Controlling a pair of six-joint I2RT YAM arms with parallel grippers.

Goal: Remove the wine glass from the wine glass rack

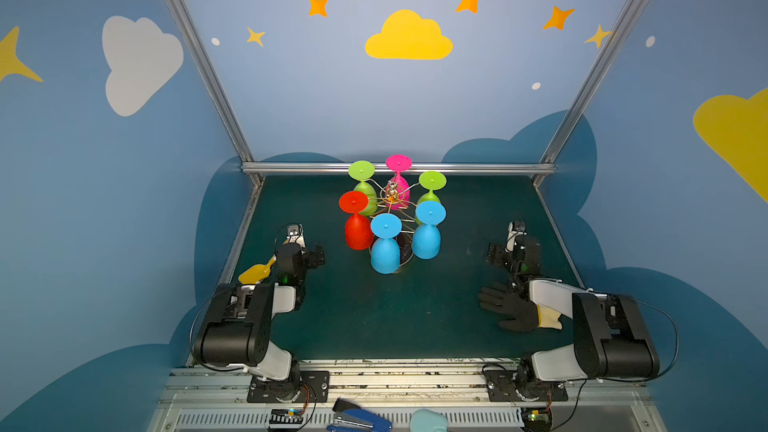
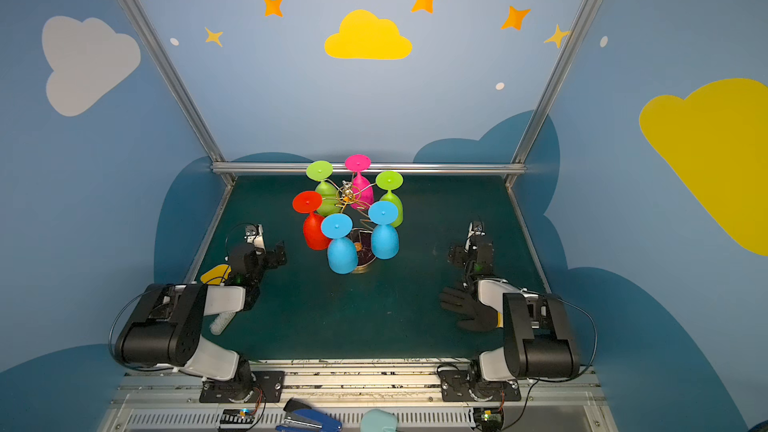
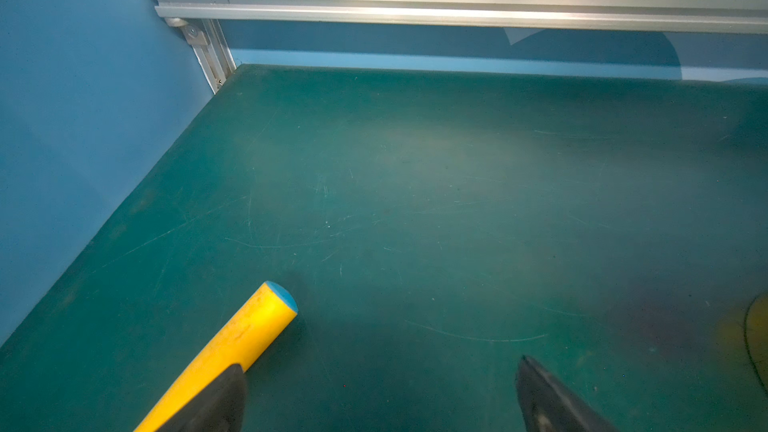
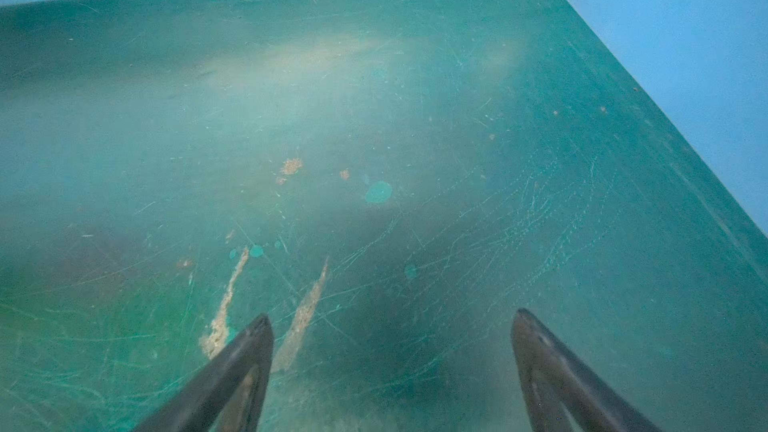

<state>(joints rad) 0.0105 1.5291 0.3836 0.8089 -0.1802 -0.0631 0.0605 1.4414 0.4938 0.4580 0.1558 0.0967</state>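
Observation:
The wine glass rack (image 1: pixel 391 193) (image 2: pixel 348 194), a thin gold wire stand on a round dark base, stands at the middle back of the green table. Several plastic wine glasses hang upside down from its arms: a red one (image 1: pixel 357 232) (image 2: pixel 314 234), two blue ones (image 1: pixel 385 253) (image 1: pixel 426 241) at the front, two green and a pink one (image 1: pixel 397 191) behind. My left gripper (image 1: pixel 318 253) (image 2: pixel 279 253) (image 3: pixel 380 367) is open, low, left of the rack and clear of it. My right gripper (image 1: pixel 494 254) (image 2: pixel 456 254) (image 4: pixel 390 317) is open, right of the rack, over bare mat.
A yellow-handled tool (image 1: pixel 255 272) (image 3: pixel 245 338) lies beside the left gripper. A black glove (image 1: pixel 513 309) lies under the right arm, and a white brush (image 2: pixel 220 322) under the left arm. An aluminium rail (image 1: pixel 399 168) runs just behind the rack. A blue stapler (image 1: pixel 359 419) sits below the front edge.

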